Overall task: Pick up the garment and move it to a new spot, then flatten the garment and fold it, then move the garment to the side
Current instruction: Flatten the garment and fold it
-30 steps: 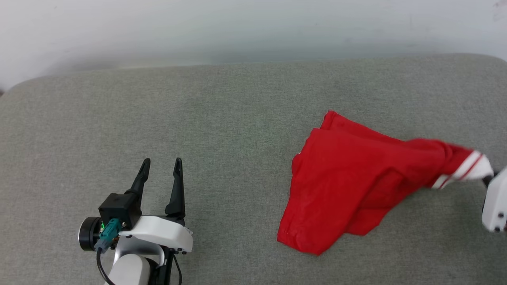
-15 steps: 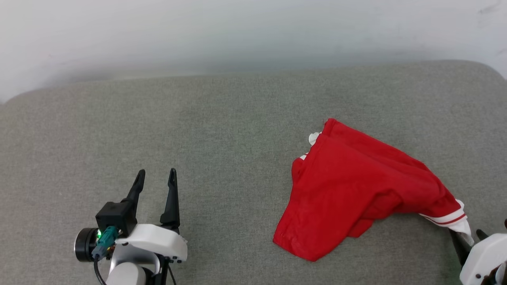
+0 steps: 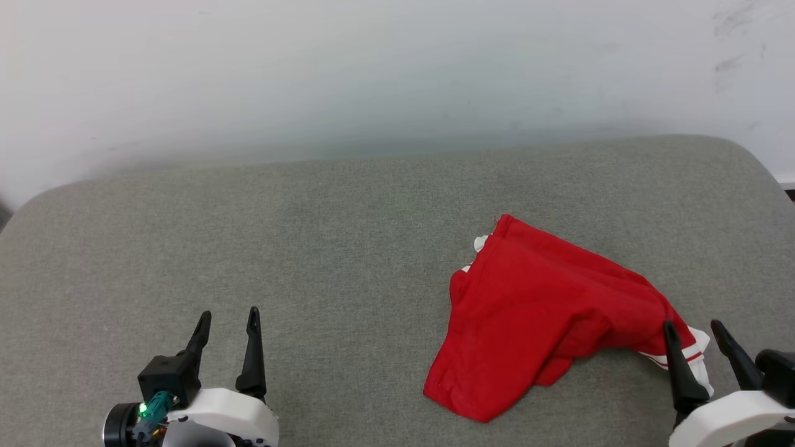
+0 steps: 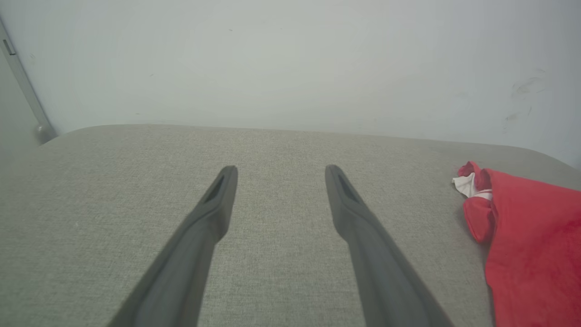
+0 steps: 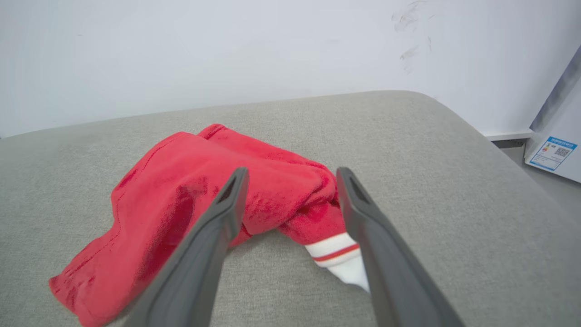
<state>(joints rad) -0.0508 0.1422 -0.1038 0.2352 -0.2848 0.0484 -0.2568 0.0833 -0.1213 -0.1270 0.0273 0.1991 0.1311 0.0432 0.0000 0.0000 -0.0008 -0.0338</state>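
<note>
Garment (image 3: 546,310) lies crumpled just before the spread right hand (image 3: 691,323).

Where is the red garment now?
In the head view the garment lies crumpled on the right half of the grey cushion, its striped cuff by the open right gripper.
</note>
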